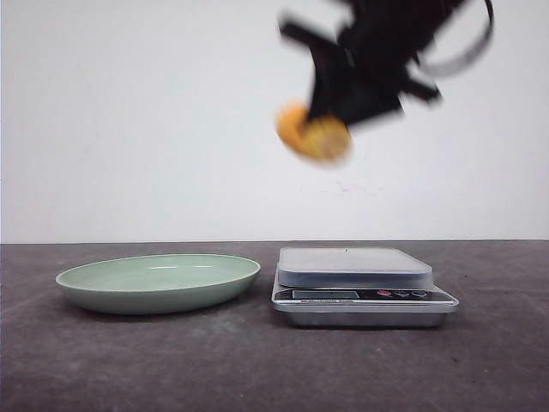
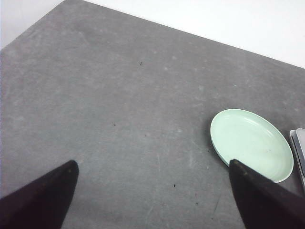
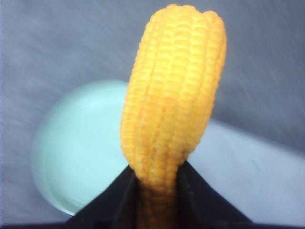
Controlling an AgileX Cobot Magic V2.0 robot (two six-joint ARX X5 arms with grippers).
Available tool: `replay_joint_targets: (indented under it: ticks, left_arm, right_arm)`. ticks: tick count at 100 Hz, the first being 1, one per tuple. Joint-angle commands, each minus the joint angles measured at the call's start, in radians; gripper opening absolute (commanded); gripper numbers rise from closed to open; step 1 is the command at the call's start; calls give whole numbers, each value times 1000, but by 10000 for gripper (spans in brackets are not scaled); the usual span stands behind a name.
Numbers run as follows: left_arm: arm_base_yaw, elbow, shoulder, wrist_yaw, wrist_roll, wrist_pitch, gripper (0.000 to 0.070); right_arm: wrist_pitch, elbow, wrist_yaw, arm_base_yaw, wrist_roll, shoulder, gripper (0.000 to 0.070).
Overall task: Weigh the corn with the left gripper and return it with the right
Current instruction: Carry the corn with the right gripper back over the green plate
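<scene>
The corn, a stubby yellow-orange cob, hangs high in the air above the scale, blurred by motion. My right gripper is shut on it; in the right wrist view the two black fingers clamp the cob at its base, with the green plate blurred far below. My left gripper is open, its two black fingertips wide apart over bare grey table, nothing between them. It does not show in the front view.
The pale green plate sits on the dark grey table, left of the silver scale; both show at the edge of the left wrist view, plate and scale. A white wall stands behind the table.
</scene>
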Motion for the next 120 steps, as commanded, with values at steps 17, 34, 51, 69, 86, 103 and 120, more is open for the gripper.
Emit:
replay_joint_targets:
  ticks: [17,34,51,69,86,103,120]
  left_arm:
    - [-4,11,-4,-5,21,-14,596]
    - [-4,11,-4,-5,23,-20,596]
    - [-4,11,-4,-5,23,-21,596]
    - [-4,11,-4,-5,23,-20,596]
    - [-4,11,-4,-5,23,-23,596]
    - [-4,11,-4,-4,24,-25,596]
    - [-4,11,-4,-4,24,-25,596]
  right_arm:
    - [-84,293,34,136,-31,114,0]
    - [-137,456,34,175,-22,275,0]
    - [-211,562,35,185,-20,458,0]
    - [-231,568,34,180,8,589,0]
    - [-250,568,19,177,8,662,119]
    - [-258,568,15,177,21,682,557]
    - [-252,568,20,176,28,668,564]
